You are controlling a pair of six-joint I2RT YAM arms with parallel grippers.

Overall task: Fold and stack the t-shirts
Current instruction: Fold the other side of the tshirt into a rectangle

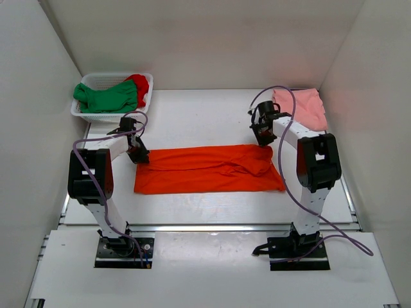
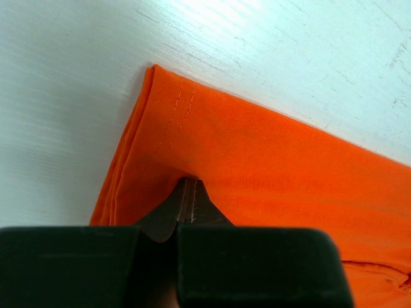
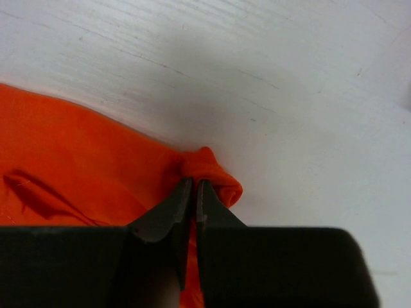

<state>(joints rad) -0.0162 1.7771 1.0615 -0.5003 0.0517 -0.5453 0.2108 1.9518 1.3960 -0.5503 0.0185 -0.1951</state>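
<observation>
The bright orange t-shirt (image 1: 209, 169) lies folded into a long band across the table's middle. My left gripper (image 1: 140, 156) is shut on its far left corner; in the left wrist view the closed tips (image 2: 187, 185) press into the orange cloth (image 2: 276, 173). My right gripper (image 1: 265, 137) is shut on the far right corner; in the right wrist view the tips (image 3: 194, 184) pinch a bunched fold of orange cloth (image 3: 77, 160). The pale salmon pink t-shirt (image 1: 302, 106) lies folded at the back right. The green t-shirt (image 1: 106, 97) and the red t-shirt (image 1: 140, 85) lie in the basket.
A white plastic basket (image 1: 88, 115) stands at the back left. White walls close the table on the left, back and right. The arm bases (image 1: 125, 247) sit at the near edge.
</observation>
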